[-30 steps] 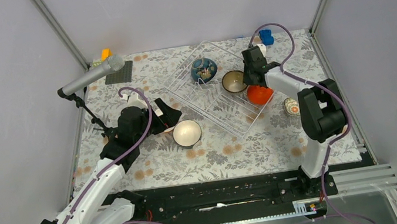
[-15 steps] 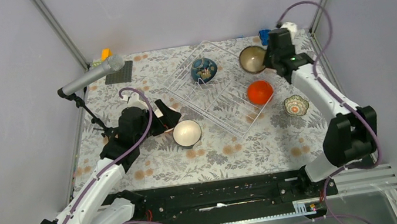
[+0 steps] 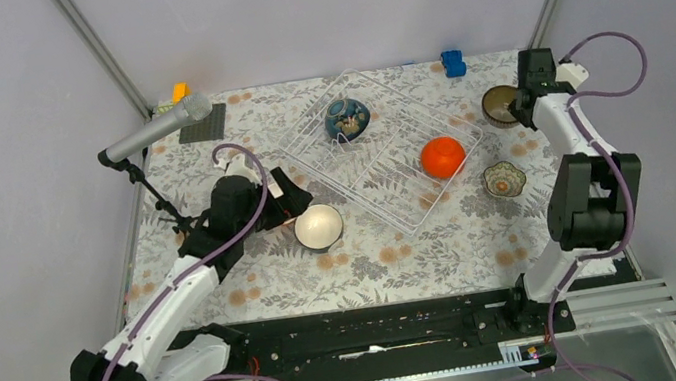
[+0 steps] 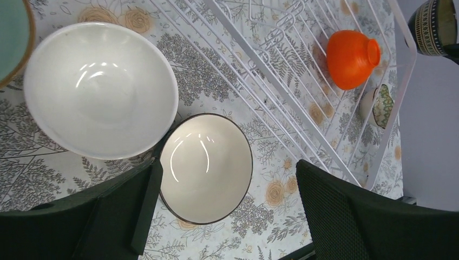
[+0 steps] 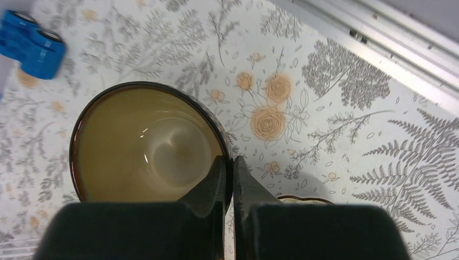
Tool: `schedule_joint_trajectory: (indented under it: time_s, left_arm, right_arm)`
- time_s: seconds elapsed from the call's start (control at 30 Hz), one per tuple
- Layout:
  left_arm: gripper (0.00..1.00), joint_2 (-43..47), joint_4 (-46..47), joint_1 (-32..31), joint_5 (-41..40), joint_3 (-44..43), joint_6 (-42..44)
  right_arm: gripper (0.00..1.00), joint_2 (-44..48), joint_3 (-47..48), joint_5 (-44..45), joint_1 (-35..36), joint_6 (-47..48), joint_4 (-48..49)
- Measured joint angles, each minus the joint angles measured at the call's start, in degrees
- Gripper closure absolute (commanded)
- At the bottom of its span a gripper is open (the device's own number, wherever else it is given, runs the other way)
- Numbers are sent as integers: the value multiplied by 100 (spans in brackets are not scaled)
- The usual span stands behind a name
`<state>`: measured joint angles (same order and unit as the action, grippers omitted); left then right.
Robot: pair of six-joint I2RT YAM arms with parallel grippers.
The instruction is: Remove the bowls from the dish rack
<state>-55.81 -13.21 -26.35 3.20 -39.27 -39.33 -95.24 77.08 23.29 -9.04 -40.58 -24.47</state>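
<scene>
This is a robotics lab cell. Plain grey panels (image 3: 316, 2) on aluminium posts (image 3: 95, 45) enclose the table (image 3: 376, 266), with a microphone (image 3: 158, 129) on a stand.

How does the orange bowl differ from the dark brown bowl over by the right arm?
The orange bowl sits inside the dish rack; the dark brown bowl is outside it, at the far right. The orange bowl is tipped, foot showing; the brown one faces mouth up. Nothing grips the orange bowl; the right fingers pinch the brown bowl's rim. Both are small and round.
</scene>
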Motion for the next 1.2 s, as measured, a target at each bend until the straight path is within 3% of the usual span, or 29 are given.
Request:
schedule_joint_trajectory:
  time_s: [0.43, 0.57, 0.6, 0.63, 0.67, 0.97, 1.2]
  left_arm:
    - [1, -1838, 131, -350, 264, -973, -109]
    - [1, -2061, 179, -487, 236, -1298, -63]
    - [1, -2114, 179, -494, 216, -1388, -24]
    - [1, -2170, 179, -496, 179, -1486, 22]
    - [1, -2238, 177, -496, 118, -1604, 79]
    - [1, -3016, -59, -496, -501, -2796, 938]
    - [1, -4026, -404, -566, -1088, -4288, 1930]
  right_arm:
    - [93, -671, -319, -310, 0, -446, 151]
    - [76, -763, -601, -391, 0, -487, 254]
    - [65, -780, -645, -400, 0, -492, 254]
    - [48, -791, -686, -420, 0, -498, 271]
    - [44, -791, -713, -431, 0, -514, 302]
    - [32, -479, -761, -468, 2, -284, 564]
    - [2, 343, -763, -1484, 4, 549, 966]
